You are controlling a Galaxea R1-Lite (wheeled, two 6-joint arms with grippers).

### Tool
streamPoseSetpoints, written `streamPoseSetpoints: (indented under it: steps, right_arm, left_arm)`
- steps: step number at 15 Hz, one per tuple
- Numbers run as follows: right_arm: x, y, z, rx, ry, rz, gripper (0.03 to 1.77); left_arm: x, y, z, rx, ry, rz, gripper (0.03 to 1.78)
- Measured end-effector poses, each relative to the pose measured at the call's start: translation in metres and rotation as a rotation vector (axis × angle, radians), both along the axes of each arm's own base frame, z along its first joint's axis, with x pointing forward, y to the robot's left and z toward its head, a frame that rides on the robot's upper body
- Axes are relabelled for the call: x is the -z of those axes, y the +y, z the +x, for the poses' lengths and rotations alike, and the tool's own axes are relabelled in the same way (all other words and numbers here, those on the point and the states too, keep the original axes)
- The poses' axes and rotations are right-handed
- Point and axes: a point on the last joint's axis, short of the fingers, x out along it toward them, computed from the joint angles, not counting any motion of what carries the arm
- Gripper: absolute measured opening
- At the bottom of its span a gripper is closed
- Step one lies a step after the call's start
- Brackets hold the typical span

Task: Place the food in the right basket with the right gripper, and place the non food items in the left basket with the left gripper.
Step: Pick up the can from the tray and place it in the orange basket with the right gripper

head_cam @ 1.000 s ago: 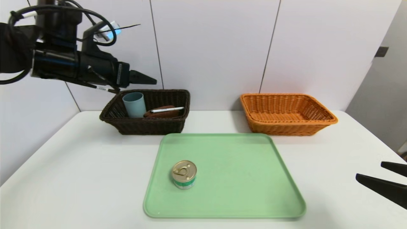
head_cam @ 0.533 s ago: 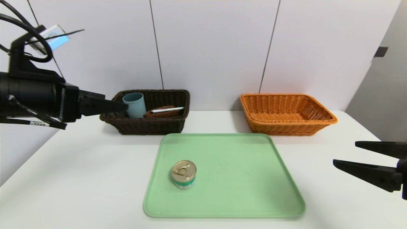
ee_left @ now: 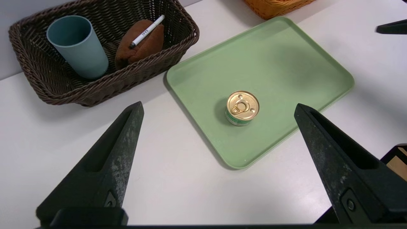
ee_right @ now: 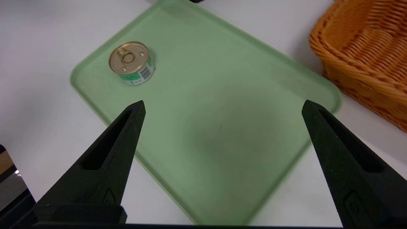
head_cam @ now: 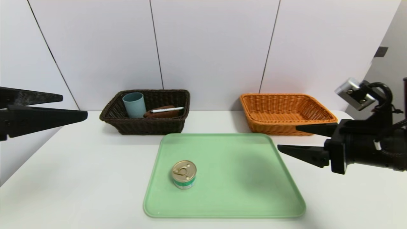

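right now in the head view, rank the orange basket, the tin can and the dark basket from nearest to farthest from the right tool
1. The orange basket, just behind the open right tool, on the table's right side.
2. The tin can, on the green tray, left of centre.
3. The dark basket, far left at the back.

Both grippers are fitted with long, tapered matte-black fingers [ee_left: 111, 165], scuffed grey and recessed along the inner face. On the right gripper [head_cam: 287, 138], a boxy black wrist, looping black cable and silver block are seen.
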Motion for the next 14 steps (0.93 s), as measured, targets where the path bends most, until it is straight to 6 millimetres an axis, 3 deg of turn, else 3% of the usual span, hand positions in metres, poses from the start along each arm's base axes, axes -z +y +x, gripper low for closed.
streamPoseSetpoints:
  steps: [6, 11, 14]
  right_arm:
    - [0.022, 0.058, 0.035, -0.153, 0.013, -0.005, 1.7]
    - [0.044, 0.099, 0.039, -0.267, 0.052, -0.032, 1.7]
    - [0.055, 0.11, 0.04, -0.295, 0.027, -0.02, 1.7]
  left_arm:
    - [-0.017, 0.01, -0.059, -0.101, -0.083, 0.023, 1.69]
    - [-0.018, 0.014, -0.077, -0.124, -0.098, 0.026, 1.69]
    - [-0.018, 0.014, -0.08, -0.127, -0.103, 0.026, 1.69]
